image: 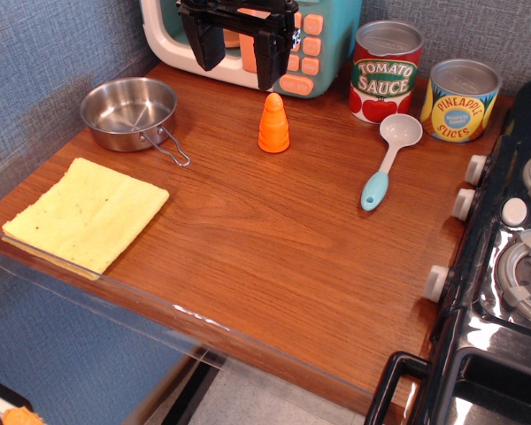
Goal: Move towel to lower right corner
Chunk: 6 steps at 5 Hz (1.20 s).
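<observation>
Nothing started yet, judging by layout: towel (87,213) lying flat at lower left of bench (274,239), near edge just at the clear plastic lip, untouched. Faint crease down the middle, no bunching. Sits just below the steel pan (129,112), not touching it.

Tool (239,53) hanging high at the back, in front of the toy microwave (248,40), fingers spread apart, empty. Well apart from towel: towel off to tool's lower left in frame, pan between the two roughly. Orange cone (273,124) just under the tool, clear of any likely path to the cloth.

Step in hand: approach, pre-grasp. Next move probably calls for travel forward and left over the pan, descent onto the cloth, pinch at an edge or corner since flat fabric gives little to grab. Then drag or lift across to lower right corner (385,354), next to the black stove (504,292).

Route along the front of bench looks open wood. Spoon (388,162) and two cans, tomato sauce can (386,71) and pineapple can (460,100), sit farther back, unlikely in the way. Risk: cloth slipping or folding during drag.
</observation>
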{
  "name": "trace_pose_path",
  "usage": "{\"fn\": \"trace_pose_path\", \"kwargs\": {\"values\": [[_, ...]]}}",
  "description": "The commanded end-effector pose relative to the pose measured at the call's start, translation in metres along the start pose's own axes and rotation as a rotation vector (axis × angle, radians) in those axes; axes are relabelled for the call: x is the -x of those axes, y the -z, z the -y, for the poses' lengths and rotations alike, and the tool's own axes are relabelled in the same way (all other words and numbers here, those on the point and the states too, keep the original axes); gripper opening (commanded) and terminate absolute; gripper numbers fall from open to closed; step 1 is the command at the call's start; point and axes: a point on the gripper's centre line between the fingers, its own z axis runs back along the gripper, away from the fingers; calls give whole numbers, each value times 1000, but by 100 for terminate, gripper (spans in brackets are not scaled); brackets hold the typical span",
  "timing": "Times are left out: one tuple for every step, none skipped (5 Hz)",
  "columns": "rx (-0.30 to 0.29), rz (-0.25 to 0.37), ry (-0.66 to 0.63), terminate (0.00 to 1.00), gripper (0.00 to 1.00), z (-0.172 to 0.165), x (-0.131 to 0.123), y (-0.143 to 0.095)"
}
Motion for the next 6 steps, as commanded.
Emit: {"fn": "trace_pose_path", "kwargs": {"values": [[0,0,0,0,100,0,0,0],[-40,-14,22,0,100,-10,25,-9],[-38,-9,-4,0,100,-28,57,-16],[-36,-16,-15,0,100,-49,91,-16],[-54,-60,-33,0,100,-74,120,6],[-65,-64,-66,0,100,-99,135,39]]}}
